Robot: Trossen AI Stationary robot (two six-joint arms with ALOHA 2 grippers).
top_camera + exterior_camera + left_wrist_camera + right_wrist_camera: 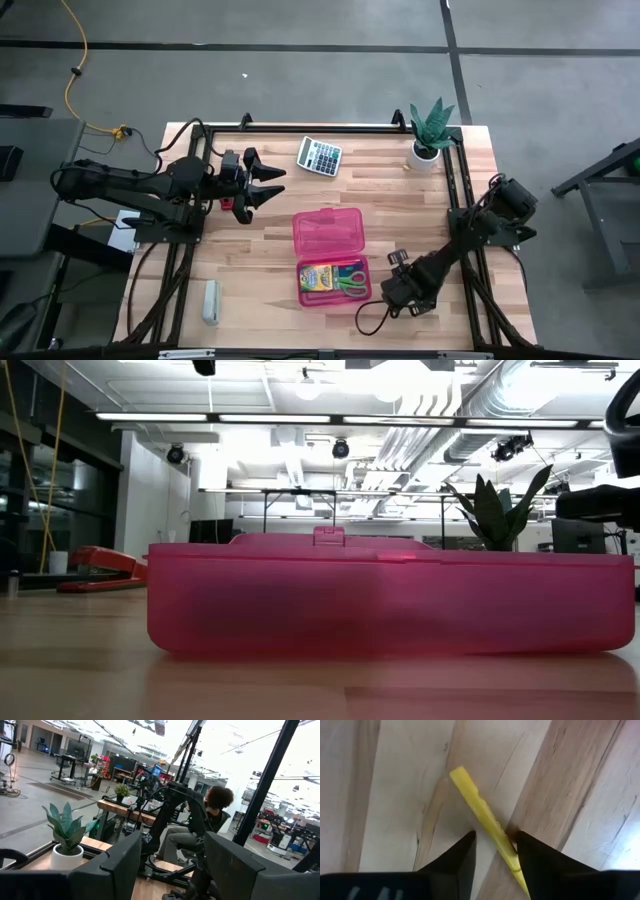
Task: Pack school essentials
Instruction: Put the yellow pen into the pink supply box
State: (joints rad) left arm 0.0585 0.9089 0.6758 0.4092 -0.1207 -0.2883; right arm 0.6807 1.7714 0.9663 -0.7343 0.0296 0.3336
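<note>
The pink hinged case (328, 232) lies open at the table's middle. Its near half (333, 281) holds the yellow-green crayon box (318, 276) and the green-handled scissors (350, 280). My right gripper (388, 293) points down at the table just right of that half. In its wrist view it is open (496, 851), with a thin yellow pencil (479, 807) lying flat on the wood between its fingers. My left gripper (268, 185) hovers open near the table's far left and holds nothing (172, 865). The other pencils and the erasers are not in view. My right gripper comes from above, fingers pointing down, and stands astride the yellow pencil, which runs slantwise through the gap. The pencil's near part (504, 845) lies close against the inner side of one finger (532, 857); I cannot tell whether they touch. A gap shows at the other finger.
A calculator (319, 155) lies at the far edge, with the potted plant (430, 135) at the far right corner. A red stapler (228, 203) sits under my left arm and a white block (211, 300) lies near left. A person (212, 817) sits beyond the table.
</note>
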